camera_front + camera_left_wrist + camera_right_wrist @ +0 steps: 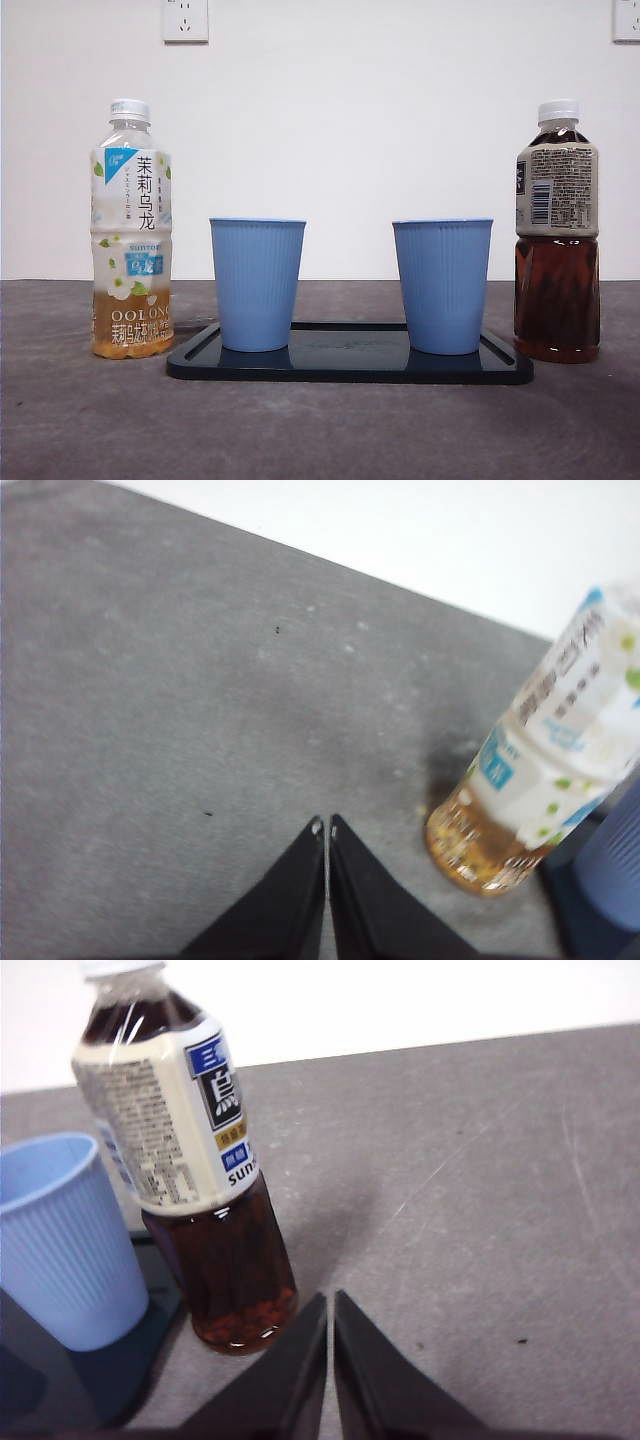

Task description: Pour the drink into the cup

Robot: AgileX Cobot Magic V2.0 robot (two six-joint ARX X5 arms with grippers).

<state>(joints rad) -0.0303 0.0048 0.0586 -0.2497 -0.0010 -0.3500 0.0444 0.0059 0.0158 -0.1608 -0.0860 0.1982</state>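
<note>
Two blue ribbed paper cups (257,283) (442,284) stand upright on a dark tray (350,366). A pale oolong tea bottle (132,230) with a white cap stands left of the tray. A dark tea bottle (557,232) with a white cap stands right of it. My left gripper (326,828) is shut and empty, above the table beside the oolong bottle (545,770). My right gripper (330,1300) is shut and empty, close beside the dark bottle (190,1170) and the right cup (62,1240). Neither gripper shows in the front view.
The table (320,430) is dark grey. A white wall stands behind it with sockets (185,20) high up. Part of a blue cup (615,865) and the tray edge show in the left wrist view.
</note>
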